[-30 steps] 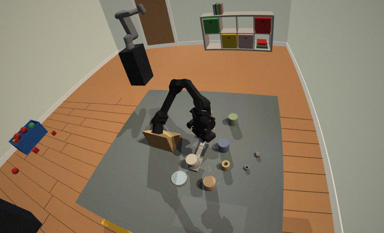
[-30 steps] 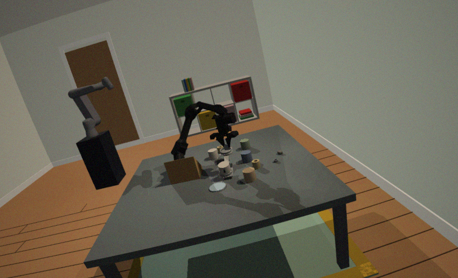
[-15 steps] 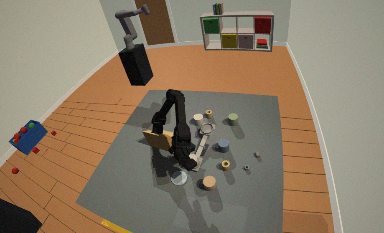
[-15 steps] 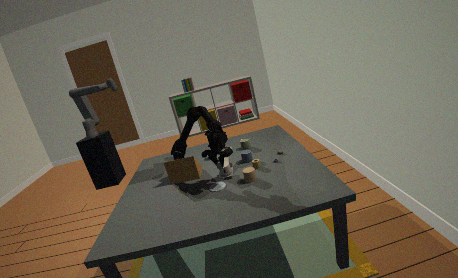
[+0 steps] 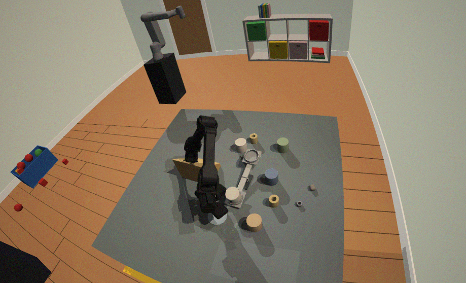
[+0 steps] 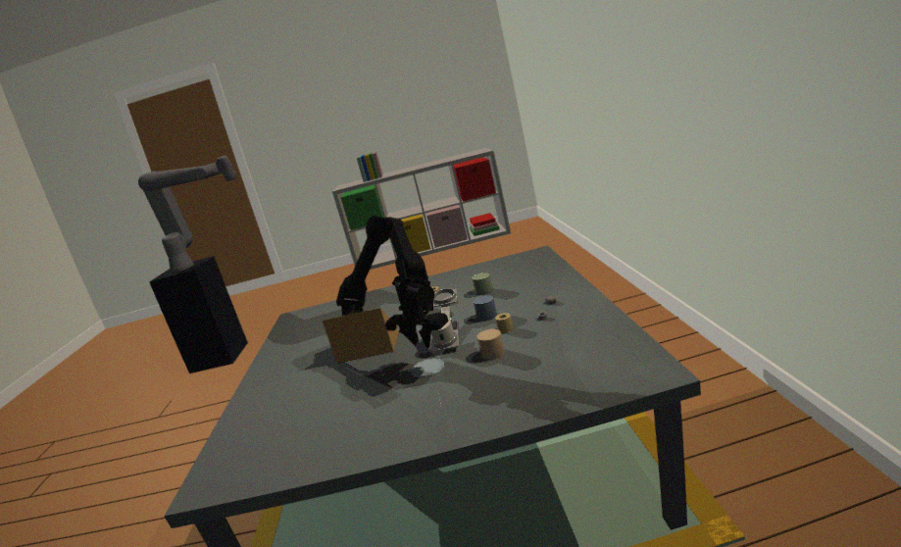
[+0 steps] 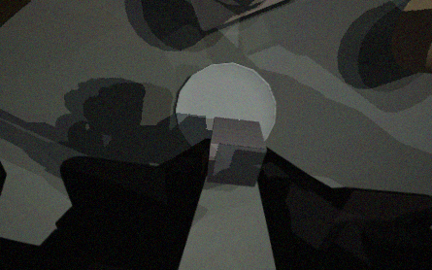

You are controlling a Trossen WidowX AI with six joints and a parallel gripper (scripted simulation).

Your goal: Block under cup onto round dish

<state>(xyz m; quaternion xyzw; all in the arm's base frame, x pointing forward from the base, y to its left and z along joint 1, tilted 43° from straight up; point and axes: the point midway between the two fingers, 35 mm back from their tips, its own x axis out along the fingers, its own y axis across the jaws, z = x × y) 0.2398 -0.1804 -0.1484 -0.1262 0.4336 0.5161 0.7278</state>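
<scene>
My gripper (image 7: 233,148) (image 6: 425,345) is shut on the grey-mauve block (image 7: 238,133), held above the round dish (image 5: 217,219) (image 6: 429,367) (image 7: 227,89). The wrist view shows the block overlapping the dish's near edge, with a gap below that I cannot measure. The top and exterior views do not show the block clearly. One cream cup (image 5: 233,195) (image 6: 443,333) stands on the balance's near end, close beside the arm. The other cream cup (image 5: 240,144) stands on the table beside the balance's far end. The balance beam (image 5: 245,173) leads to that empty far end. No cup is above the dish.
A tan cylinder (image 5: 254,222) (image 6: 489,344) stands right of the dish. A blue cylinder (image 5: 271,176) (image 6: 484,307), a green cylinder (image 5: 282,144) (image 6: 481,282) and a yellow ring piece (image 5: 274,201) (image 6: 503,323) stand farther right. A wooden wedge (image 5: 188,170) (image 6: 359,335) is by the arm's base.
</scene>
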